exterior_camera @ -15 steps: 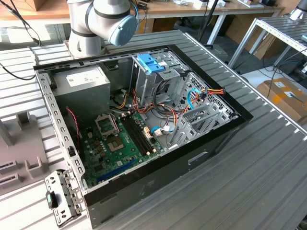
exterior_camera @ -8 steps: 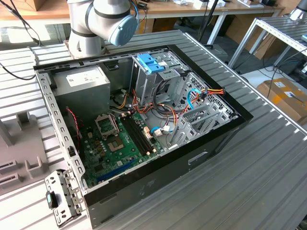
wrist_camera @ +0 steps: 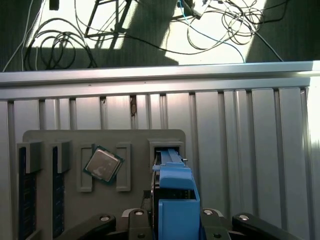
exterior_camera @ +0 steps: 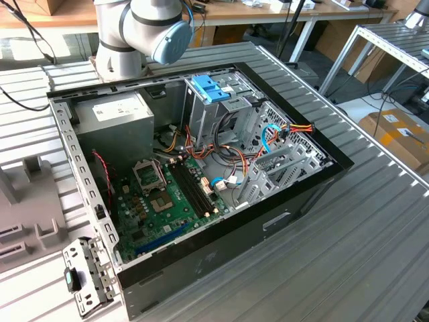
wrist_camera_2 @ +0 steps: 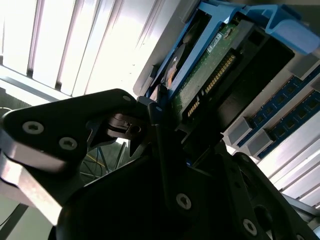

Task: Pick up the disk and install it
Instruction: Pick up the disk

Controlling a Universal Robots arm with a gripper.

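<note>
In the first wrist view the disk [wrist_camera: 177, 197] stands on edge, its blue side rail facing the camera. Its far end is at a slot [wrist_camera: 167, 146] in a grey holder [wrist_camera: 60, 137]; whether it still sits inside the slot I cannot tell. My gripper [wrist_camera: 172, 217] straddles the disk, with a black finger close against each flat side. The second wrist view shows the disk [wrist_camera_2: 210, 65] from the side, with its green circuit board and blue rails, clamped between the black fingers [wrist_camera_2: 155, 130].
The grey holder also carries a processor chip [wrist_camera: 102, 165] and memory sticks [wrist_camera: 27, 195]. It lies on a slatted aluminium table [wrist_camera: 240, 125]. Cables lie on the floor beyond the table edge. The open computer case [exterior_camera: 201, 168] holds a power-supply box [exterior_camera: 117, 121], motherboard [exterior_camera: 167, 194] and light-blue tray [exterior_camera: 211, 87].
</note>
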